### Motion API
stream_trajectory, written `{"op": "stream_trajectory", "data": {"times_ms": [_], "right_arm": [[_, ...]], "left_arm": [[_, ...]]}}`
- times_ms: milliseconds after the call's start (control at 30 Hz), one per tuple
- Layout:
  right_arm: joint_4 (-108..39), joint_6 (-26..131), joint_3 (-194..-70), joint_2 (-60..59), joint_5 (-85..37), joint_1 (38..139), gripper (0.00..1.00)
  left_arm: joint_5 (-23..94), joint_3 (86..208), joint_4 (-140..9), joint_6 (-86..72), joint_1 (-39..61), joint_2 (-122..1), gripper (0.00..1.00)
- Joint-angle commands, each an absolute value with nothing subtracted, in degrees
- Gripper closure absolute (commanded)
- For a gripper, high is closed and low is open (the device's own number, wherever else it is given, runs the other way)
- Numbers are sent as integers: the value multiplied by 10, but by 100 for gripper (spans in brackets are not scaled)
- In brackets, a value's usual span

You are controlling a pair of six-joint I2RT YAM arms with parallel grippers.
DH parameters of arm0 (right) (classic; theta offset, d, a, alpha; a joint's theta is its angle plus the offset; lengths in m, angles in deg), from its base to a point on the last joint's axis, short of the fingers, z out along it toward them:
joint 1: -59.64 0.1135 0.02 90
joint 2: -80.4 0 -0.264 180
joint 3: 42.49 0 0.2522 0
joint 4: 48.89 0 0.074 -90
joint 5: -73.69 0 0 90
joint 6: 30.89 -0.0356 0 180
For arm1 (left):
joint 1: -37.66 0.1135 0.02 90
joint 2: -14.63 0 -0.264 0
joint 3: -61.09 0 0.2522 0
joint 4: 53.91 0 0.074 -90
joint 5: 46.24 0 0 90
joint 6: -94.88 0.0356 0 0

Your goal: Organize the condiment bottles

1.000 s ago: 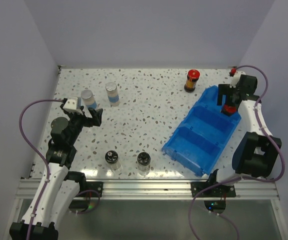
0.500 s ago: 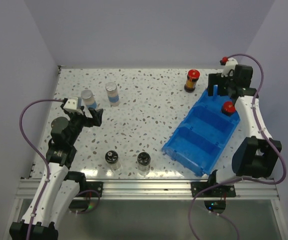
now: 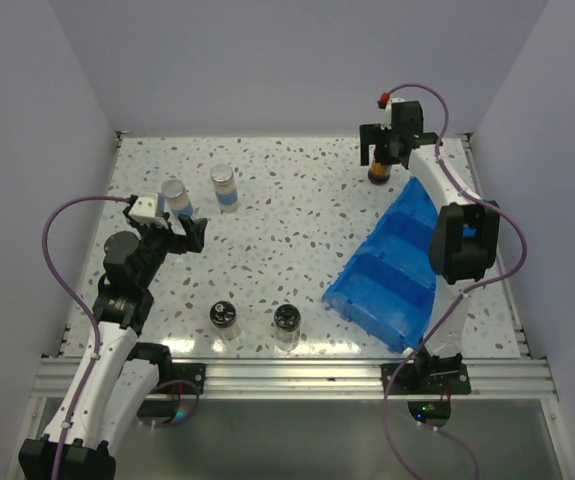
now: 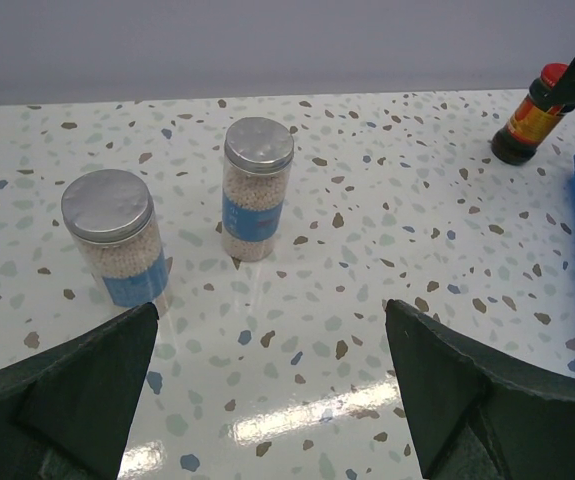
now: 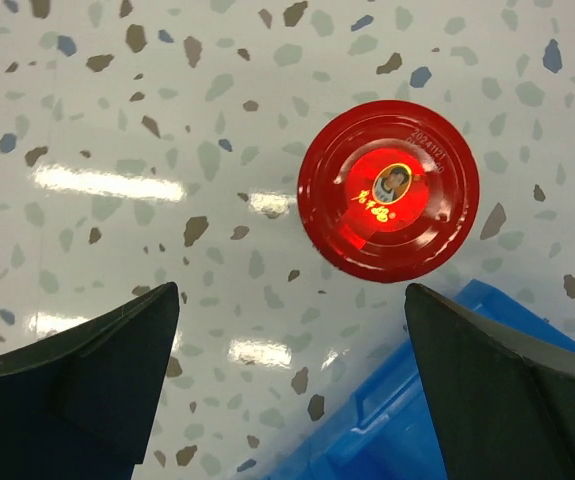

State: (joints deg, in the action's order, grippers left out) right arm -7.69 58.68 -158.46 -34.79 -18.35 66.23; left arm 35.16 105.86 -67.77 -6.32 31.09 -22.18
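Overhead: noted right gripper (image 3: 380, 153) spread wide above red-capped bottle (image 3: 378, 176), upright on table (image 3: 297, 220) beside blue bin (image 3: 387, 290); left gripper (image 3: 180, 232) agape near silver-capped jars (image 3: 224, 186); shaker jars (image 3: 225, 320) at near edge. Left wrist: jaws apart, silver-capped jars upright ahead. Right wrist: jaws apart, bottle below, untouched

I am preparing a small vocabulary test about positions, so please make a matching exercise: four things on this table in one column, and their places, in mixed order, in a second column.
Things:
1. red-capped bottle
2. silver-capped jars
3. black-lidded jars
4. blue bin

Places:
A. near edge, between the arm bases
B. right side, lying diagonally
C. far side, below the open right gripper
D. far left, ahead of the open left gripper

Pairs: 1-C; 2-D; 3-A; 4-B
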Motion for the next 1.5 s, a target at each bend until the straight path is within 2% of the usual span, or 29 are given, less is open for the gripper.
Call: {"op": "stream_trajectory", "data": {"times_ms": [0, 267, 667, 900, 1033, 1133, 1233, 1267, 1367, 1400, 1467], "right_arm": [[-50, 539, -1665, -375, -90, 669, 1], [-64, 536, -1670, -391, -56, 670, 2], [-19, 536, -1798, -501, -52, 669, 2], [-23, 541, -1810, -525, -48, 668, 4], [-24, 542, -1814, -533, -49, 668, 8], [-26, 543, -1820, -536, -58, 668, 19], [-24, 544, -1824, -535, -75, 664, 44], [-26, 547, -1819, -533, -80, 664, 60], [-56, 551, -1781, -499, -105, 661, 76], [-65, 552, -1768, -475, -120, 661, 85], [-88, 550, -1733, -446, -135, 661, 92]], "left_arm": [[350, 1065, -662, -50, 307, -224, 0], [344, 1064, -658, -49, 307, -225, 0], [343, 1065, -658, -45, 307, -225, 0], [341, 1065, -658, -45, 307, -228, 0], [341, 1065, -659, -45, 307, -229, 0], [340, 1065, -659, -45, 307, -229, 0], [341, 1066, -659, -45, 307, -229, 0], [341, 1065, -659, -44, 306, -229, 0], [341, 1065, -659, -44, 307, -227, 0], [341, 1065, -659, -44, 307, -227, 0], [342, 1065, -659, -44, 307, -227, 0]]}}
